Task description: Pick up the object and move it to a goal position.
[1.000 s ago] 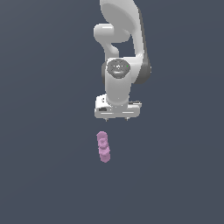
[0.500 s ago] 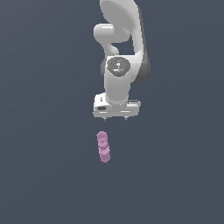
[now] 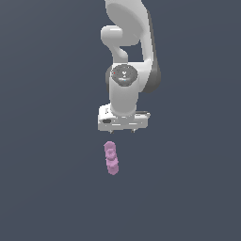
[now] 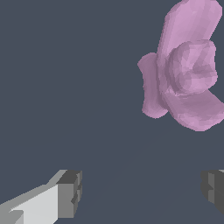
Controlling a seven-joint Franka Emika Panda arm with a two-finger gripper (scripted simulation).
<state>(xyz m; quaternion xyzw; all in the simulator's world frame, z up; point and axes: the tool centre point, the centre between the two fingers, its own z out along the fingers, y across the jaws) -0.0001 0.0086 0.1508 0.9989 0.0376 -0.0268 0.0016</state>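
The object (image 3: pixel 111 158) is a small pale pink-purple knobbly piece lying on the dark grey floor. In the exterior view it sits just below my white gripper (image 3: pixel 124 131) and a little toward that view's left. The gripper points down, is open and holds nothing, with a gap between it and the object. In the wrist view the object (image 4: pixel 186 65) looms large, off to one side of the line between the fingers. My gripper (image 4: pixel 142 190) shows two grey fingertips (image 4: pixel 69 194) set wide apart.
The floor (image 3: pixel 47 188) is a plain dark grey surface. The white arm (image 3: pixel 129 42) rises above the gripper.
The gripper has come down toward the object, still open. The object has not moved.
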